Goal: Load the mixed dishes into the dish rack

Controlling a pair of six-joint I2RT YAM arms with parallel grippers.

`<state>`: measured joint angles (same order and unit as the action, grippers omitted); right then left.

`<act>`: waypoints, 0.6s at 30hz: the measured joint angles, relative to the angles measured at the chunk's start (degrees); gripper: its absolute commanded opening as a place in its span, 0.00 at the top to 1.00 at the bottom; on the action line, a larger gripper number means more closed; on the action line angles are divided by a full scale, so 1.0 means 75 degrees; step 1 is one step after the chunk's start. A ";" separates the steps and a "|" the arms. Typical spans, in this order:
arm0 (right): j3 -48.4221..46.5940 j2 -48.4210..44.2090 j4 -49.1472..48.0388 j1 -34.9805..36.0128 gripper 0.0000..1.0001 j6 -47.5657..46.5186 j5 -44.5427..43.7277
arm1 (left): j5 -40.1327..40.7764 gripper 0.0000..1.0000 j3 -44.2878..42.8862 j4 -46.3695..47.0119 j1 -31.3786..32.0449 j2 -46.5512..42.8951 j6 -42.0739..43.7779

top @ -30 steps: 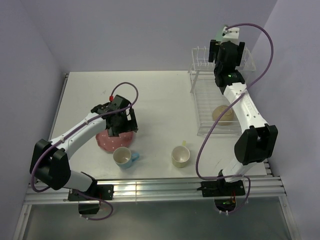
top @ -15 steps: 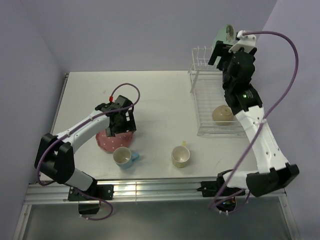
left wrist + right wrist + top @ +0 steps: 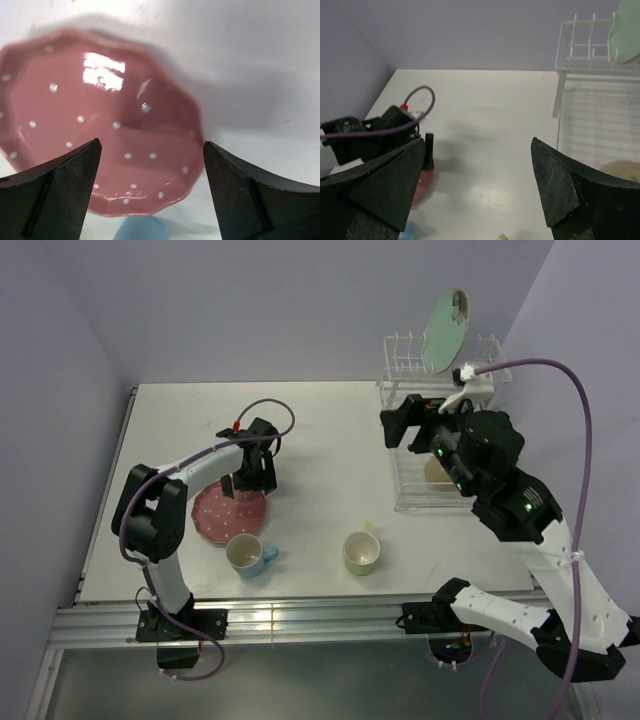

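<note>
The pink white-dotted plate (image 3: 229, 517) lies flat on the table and fills the left wrist view (image 3: 100, 125). My left gripper (image 3: 250, 483) is open and empty over the plate's far edge (image 3: 150, 170). The blue mug (image 3: 247, 554) and the pale yellow-green mug (image 3: 362, 552) stand upright near the front. The mint-green plate (image 3: 445, 328) stands on edge in the white dish rack's (image 3: 405, 455) raised holder. The cream bowl (image 3: 622, 170) sits in the rack's lower basket. My right gripper (image 3: 392, 428) is open and empty, just left of the rack (image 3: 477, 185).
The rack (image 3: 590, 95) fills the table's far right corner against the purple wall. My left arm (image 3: 375, 130) shows in the right wrist view. The blue mug's handle lies just below the pink plate in the left wrist view.
My right gripper has let go of the mint-green plate, which now stands in the rack, and has drawn back toward the front and to the left. My left gripper has shifted toward the pink plate's far edge.
</note>
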<state>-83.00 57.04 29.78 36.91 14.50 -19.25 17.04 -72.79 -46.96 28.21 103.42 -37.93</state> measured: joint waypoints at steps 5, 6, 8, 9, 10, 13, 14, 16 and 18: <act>0.0382 -0.1064 0.0915 0.0047 0.07 0.0108 -0.0175 | -0.0006 0.10 -0.0737 0.0117 0.0000 0.0312 -0.0009; 0.0385 -0.1230 0.1087 0.0047 0.07 0.0111 -0.0221 | -0.0009 0.10 -0.0807 0.0131 0.0000 0.0347 -0.0020; 0.0388 -0.1504 0.1384 0.0047 0.07 0.0114 -0.0344 | -0.0009 0.10 -0.0941 0.0128 0.0000 0.0472 -0.0026; 0.0388 -0.1702 0.1478 0.0047 0.07 0.0117 -0.0376 | -0.0006 0.10 -0.1023 0.0117 0.0000 0.0577 -0.0026; 0.0388 -0.1871 0.1603 0.0047 0.07 0.0117 -0.0425 | -0.0006 0.10 -0.1137 0.0102 0.0000 0.0752 -0.0026; 0.0388 -0.2171 0.1848 0.0047 0.07 0.0119 -0.0542 | -0.0012 0.10 -0.1233 0.0128 0.0000 0.1204 -0.0035; 0.0388 -0.2215 0.1915 0.0047 0.07 0.0119 -0.0571 | -0.0017 0.10 -0.1224 0.0105 0.0000 0.1326 -0.0038; 0.0388 -0.2253 0.2046 0.0047 0.07 0.0117 -0.0638 | -0.0055 0.11 -0.1227 0.0093 0.0000 0.1457 -0.0085; 0.0402 -0.2253 0.2130 0.0047 0.07 0.0114 -0.0688 | -0.0064 0.11 -0.1227 0.0082 0.0000 0.1463 -0.0099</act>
<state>-79.99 40.14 45.76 37.26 15.35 -24.40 16.56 -82.00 -46.35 28.21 114.39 -38.68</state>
